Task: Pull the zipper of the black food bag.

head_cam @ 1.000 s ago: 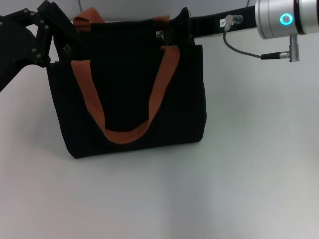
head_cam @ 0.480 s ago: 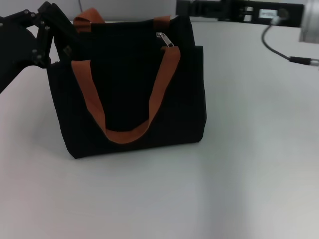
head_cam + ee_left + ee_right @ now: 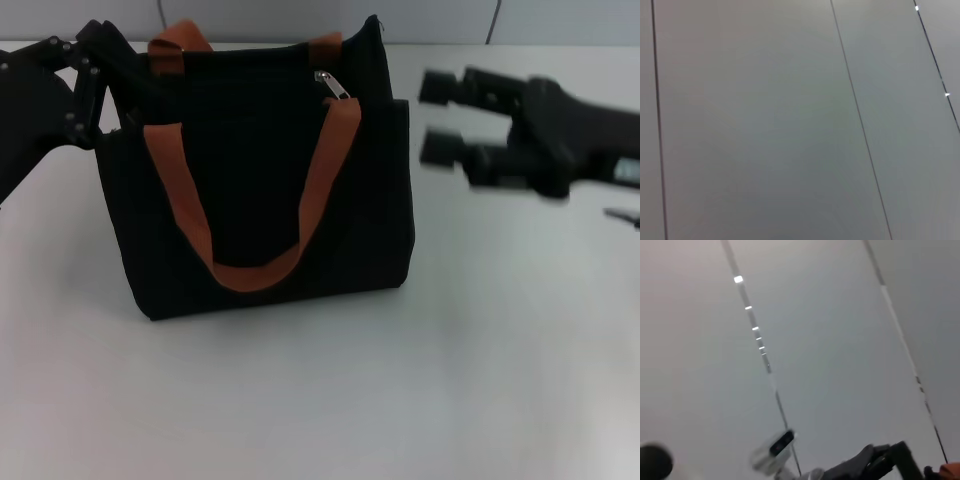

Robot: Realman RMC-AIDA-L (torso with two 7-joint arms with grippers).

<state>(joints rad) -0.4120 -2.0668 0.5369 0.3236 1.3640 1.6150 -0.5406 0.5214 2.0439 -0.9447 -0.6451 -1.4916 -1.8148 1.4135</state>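
Note:
The black food bag [image 3: 260, 190] stands upright on the table, its orange-brown handles [image 3: 325, 165] hanging over its front. The silver zipper [image 3: 333, 85] lies at the right end of the bag's top edge. My left gripper [image 3: 112, 75] is against the bag's upper left corner, its tips merging with the black fabric. My right gripper [image 3: 437, 120] hovers to the right of the bag, apart from it, open and empty, its fingers [image 3: 442, 88] pointing toward the bag. The wrist views show neither the bag's body nor the zipper.
The white table [image 3: 400, 380] spreads in front of and to the right of the bag. The left wrist view shows only grey panels [image 3: 790, 125]. The right wrist view shows a pale panelled surface [image 3: 815, 340] and a dark arm part [image 3: 880, 460] at one edge.
My right arm has swung from behind the bag's top right corner out to the right and nearer, away from the zipper. My left gripper has shifted slightly at the bag's corner.

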